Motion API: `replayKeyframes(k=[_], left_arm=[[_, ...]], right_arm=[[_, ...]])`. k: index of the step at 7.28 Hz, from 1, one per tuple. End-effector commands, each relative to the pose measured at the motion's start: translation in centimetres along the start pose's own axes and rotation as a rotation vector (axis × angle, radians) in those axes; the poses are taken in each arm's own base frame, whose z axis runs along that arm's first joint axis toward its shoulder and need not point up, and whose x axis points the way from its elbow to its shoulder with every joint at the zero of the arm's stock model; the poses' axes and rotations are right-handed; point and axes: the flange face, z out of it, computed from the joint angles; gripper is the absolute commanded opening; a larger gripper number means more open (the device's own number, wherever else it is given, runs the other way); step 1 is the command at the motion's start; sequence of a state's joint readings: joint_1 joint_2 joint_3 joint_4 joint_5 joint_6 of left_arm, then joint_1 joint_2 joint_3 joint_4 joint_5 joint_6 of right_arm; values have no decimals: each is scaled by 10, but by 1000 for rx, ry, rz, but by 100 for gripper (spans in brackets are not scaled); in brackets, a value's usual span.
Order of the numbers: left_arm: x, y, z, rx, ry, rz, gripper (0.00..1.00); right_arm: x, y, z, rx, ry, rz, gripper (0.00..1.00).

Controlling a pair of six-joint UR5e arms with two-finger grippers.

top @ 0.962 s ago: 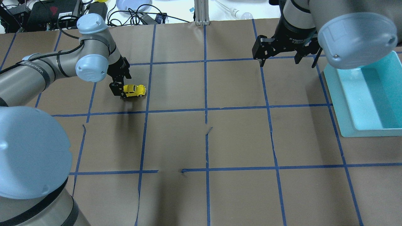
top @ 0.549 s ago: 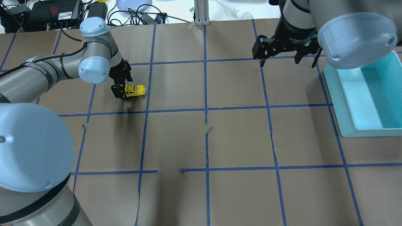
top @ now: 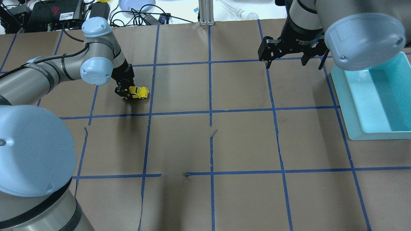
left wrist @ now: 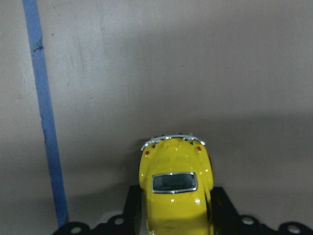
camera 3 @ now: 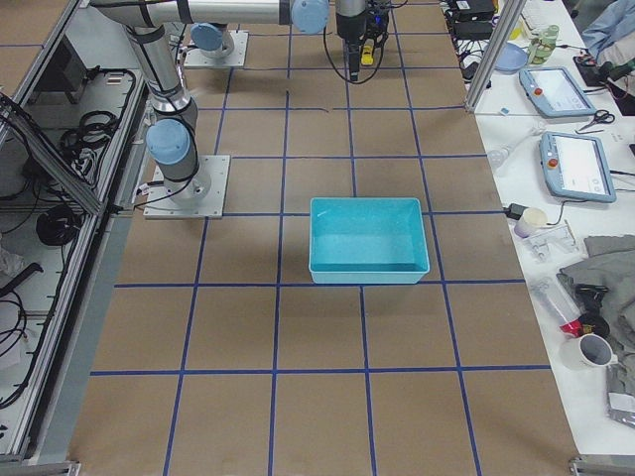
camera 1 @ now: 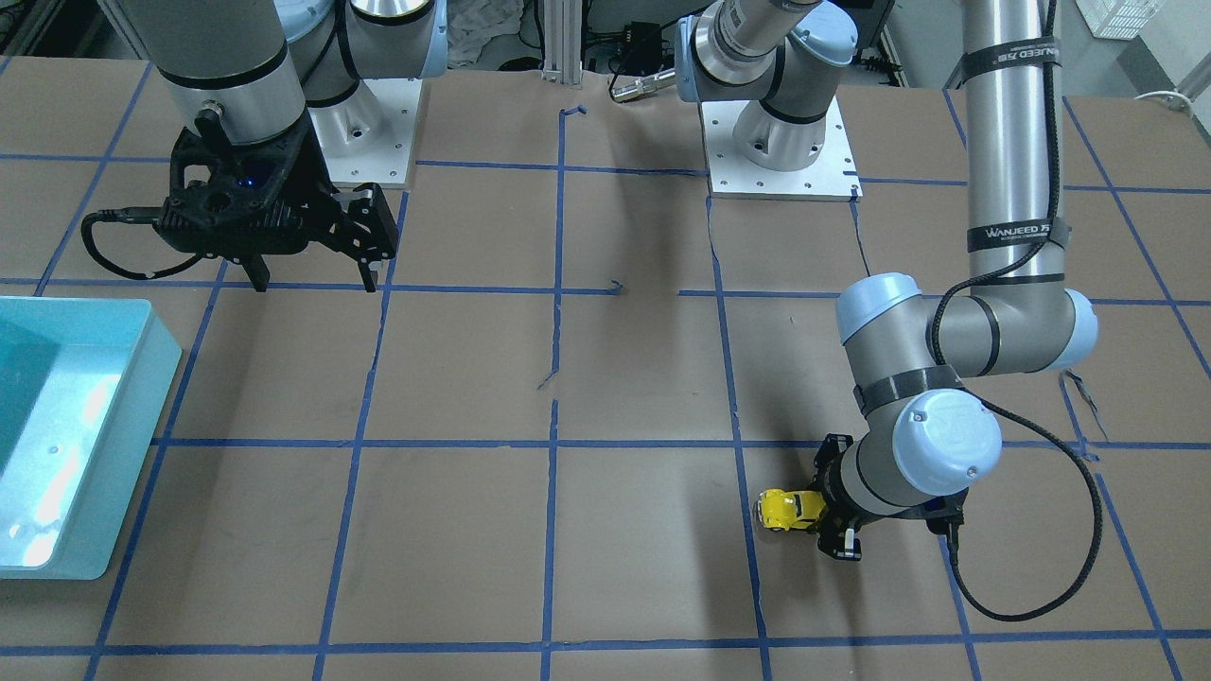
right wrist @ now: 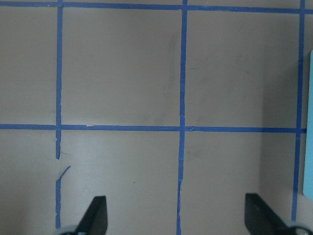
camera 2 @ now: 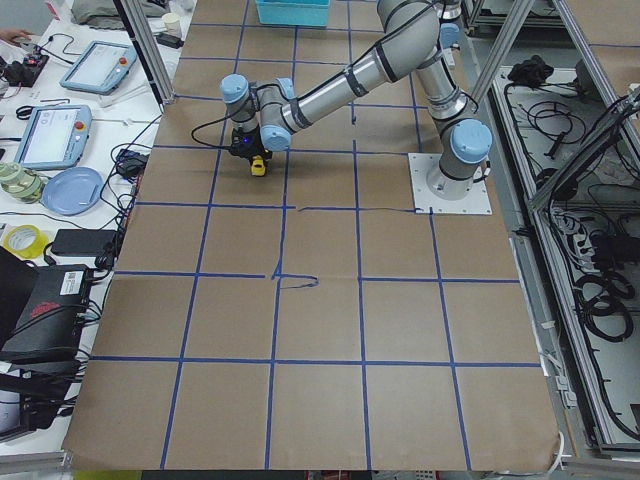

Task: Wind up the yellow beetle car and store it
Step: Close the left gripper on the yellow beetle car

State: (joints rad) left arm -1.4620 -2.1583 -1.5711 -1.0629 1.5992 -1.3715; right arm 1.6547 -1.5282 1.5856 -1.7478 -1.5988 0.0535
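The yellow beetle car point(top: 139, 92) stands on its wheels on the bench point(top: 244, 144), on the robot's left side and well apart from the teal bin point(top: 345, 99) at the far right. The left gripper point(left wrist: 176, 218) reaches down from above, and its fingers point(left wrist: 224, 210) pinch the car across both flanks, with the chrome bumper and red lamps pointing away from the wrist. The right gripper point(camera 1: 314, 270) hangs above bare bench near the bin, fingers spread and holding nothing. The car looks light and rigid, but its glossy, rounded shell probably slips under a high or off-centre squeeze. The flat sides between the wheel arches seem the safest hold, since they leave the wheels free to roll against the bench for winding
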Motion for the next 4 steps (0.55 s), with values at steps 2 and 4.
replayKeyframes(k=[2,4], left_arm=[[2,-3,-15,16,23,-4,0],[2,-2,2,8,-3,-12,0]], right_arm=[[0,0,1,-2,0,0,100],[0,0,1,-1,1,-2,100]])
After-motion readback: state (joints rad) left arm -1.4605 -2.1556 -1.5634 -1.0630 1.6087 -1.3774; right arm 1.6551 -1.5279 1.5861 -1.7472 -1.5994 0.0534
